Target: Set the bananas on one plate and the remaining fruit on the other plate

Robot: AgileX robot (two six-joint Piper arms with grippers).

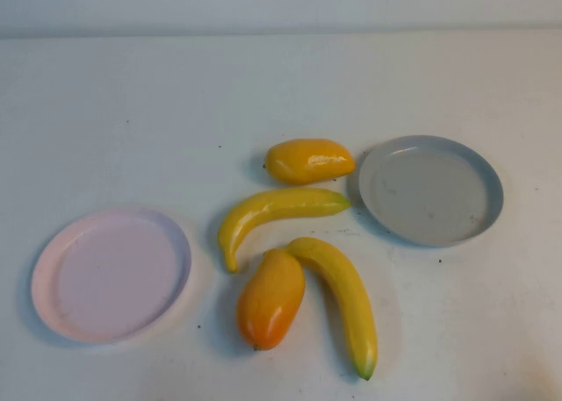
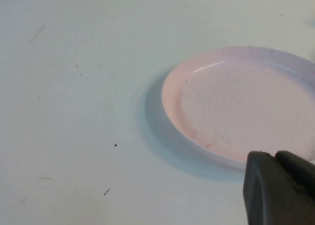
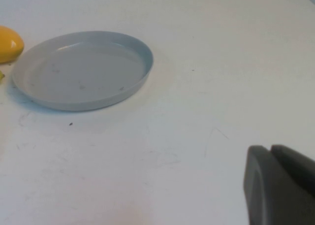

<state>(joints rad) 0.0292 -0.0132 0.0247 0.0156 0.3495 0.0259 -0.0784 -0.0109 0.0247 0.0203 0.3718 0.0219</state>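
Two yellow bananas lie on the table between the plates: one (image 1: 279, 211) in the middle, the other (image 1: 341, 298) nearer the front with its green tip toward me. One orange-yellow mango-like fruit (image 1: 308, 160) lies beside the grey plate (image 1: 430, 189), which is empty, and shows at the edge of the right wrist view (image 3: 10, 44). The second fruit (image 1: 270, 297) touches the front banana. The pink plate (image 1: 111, 274) is empty at the left. My left gripper (image 2: 274, 156) is shut and empty next to the pink plate (image 2: 236, 102). My right gripper (image 3: 269, 148) is shut and empty, away from the grey plate (image 3: 81, 70).
The white table (image 1: 132, 111) is bare behind the fruit and plates. Neither arm shows in the high view. A pale back wall runs along the far edge of the table.
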